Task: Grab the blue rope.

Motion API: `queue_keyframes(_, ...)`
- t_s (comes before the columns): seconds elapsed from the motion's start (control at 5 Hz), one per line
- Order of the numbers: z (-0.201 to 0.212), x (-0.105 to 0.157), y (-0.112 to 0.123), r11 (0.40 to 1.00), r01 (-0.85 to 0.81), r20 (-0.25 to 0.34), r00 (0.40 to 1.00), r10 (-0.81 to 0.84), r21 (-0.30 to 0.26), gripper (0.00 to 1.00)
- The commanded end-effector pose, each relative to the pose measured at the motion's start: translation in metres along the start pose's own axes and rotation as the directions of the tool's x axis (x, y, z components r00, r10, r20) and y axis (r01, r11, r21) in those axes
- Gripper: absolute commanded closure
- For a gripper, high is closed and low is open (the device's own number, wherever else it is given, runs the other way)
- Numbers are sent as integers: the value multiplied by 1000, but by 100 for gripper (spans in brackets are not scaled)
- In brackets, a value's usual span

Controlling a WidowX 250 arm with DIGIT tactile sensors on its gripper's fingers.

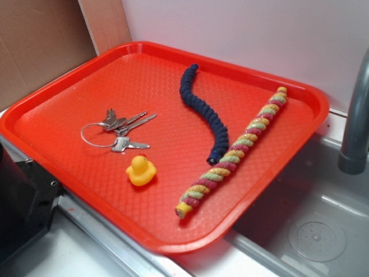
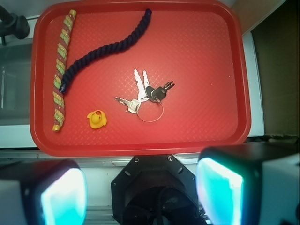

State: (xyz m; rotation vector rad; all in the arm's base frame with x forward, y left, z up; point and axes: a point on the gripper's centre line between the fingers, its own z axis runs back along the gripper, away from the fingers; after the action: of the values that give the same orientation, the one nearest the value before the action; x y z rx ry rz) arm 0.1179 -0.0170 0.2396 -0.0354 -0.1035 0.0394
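The blue rope (image 1: 203,111) is dark navy, braided and curved. It lies on the red tray (image 1: 69,86), running from the back middle to the right of centre. In the wrist view the blue rope (image 2: 103,50) runs across the upper left of the tray (image 2: 206,70). My gripper (image 2: 140,192) is open and empty. Its two fingertips (image 2: 63,197) sit wide apart, high above the tray's near edge and far from the rope. In the exterior view only the black robot base (image 1: 23,202) shows at the lower left.
A yellow-green-pink twisted rope (image 1: 233,153) lies beside the blue rope, its lower end close to it. A key bunch on a ring (image 1: 118,130) and a yellow rubber duck (image 1: 140,171) lie on the tray. A grey sink (image 1: 311,231) with a faucet (image 1: 354,127) is on the right.
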Motion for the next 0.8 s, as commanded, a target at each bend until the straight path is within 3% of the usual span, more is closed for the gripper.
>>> queue_keyframes(0.0,0,0,0,1000,0,0,1000,0,0,0)
queue_keyframes(0.2,-2,9,-1,989,-147,18,989,147,13,0)
queue_keyframes(0.6,-25,41,-10,891,-453,3,891,453,-43,0)
